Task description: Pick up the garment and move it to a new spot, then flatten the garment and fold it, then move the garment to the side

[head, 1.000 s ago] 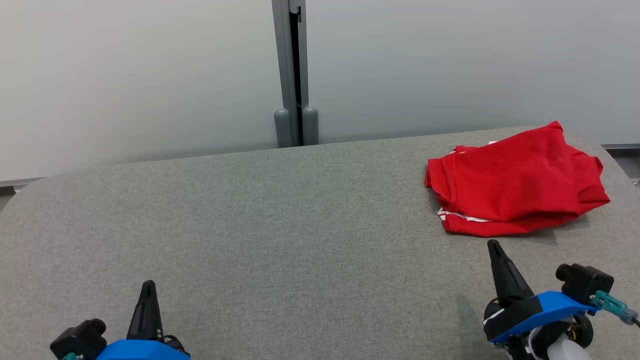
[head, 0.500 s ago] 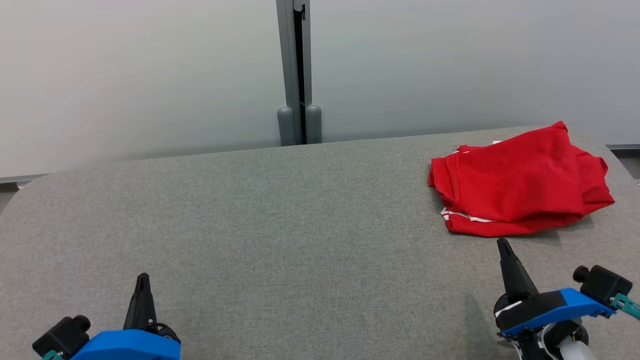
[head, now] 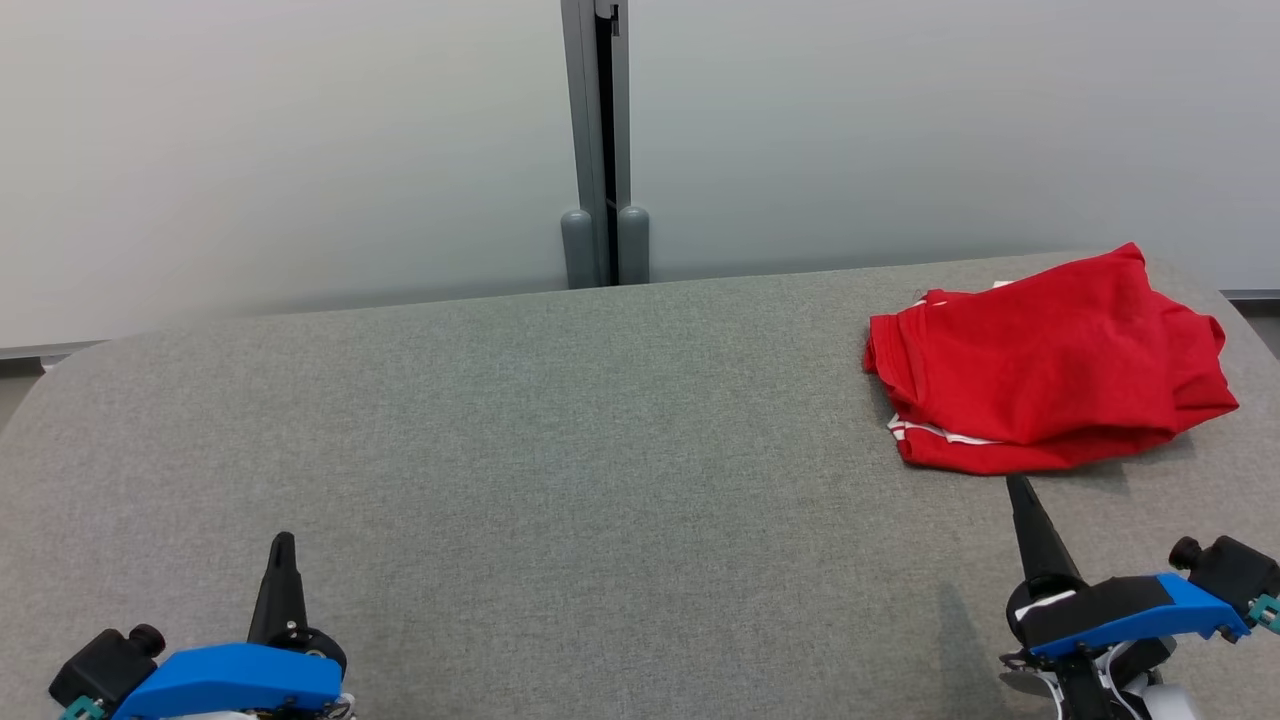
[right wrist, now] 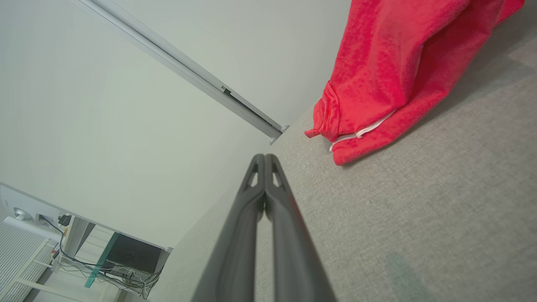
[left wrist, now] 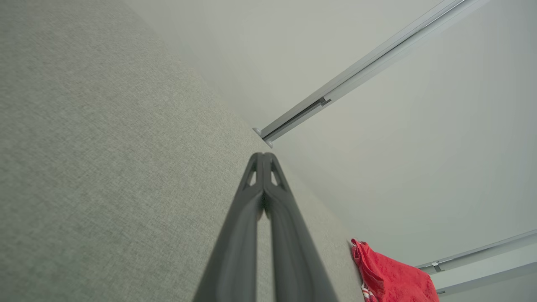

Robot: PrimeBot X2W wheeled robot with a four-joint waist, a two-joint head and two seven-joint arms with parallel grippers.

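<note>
A red garment [head: 1050,375] with white piping lies folded in a loose bundle at the far right of the grey fabric-covered table [head: 560,440]. It also appears as the red garment [right wrist: 390,71] in the right wrist view and as a small red garment [left wrist: 390,277] in the left wrist view. My right gripper [head: 1020,487] is shut and empty, its tip just in front of the garment's near edge, apart from it. At the lower left my left gripper [head: 283,542] is shut with nothing in it, far from the garment.
Pale wall panels with a grey vertical post [head: 600,150] stand behind the table. The table's rounded corners [head: 60,375] show at left and right. A desk with cables [right wrist: 105,260] is seen past the table in the right wrist view.
The head camera has shifted a little. Both grippers have risen slightly in the view, and the right one has drifted rightward. The garment lies as before.
</note>
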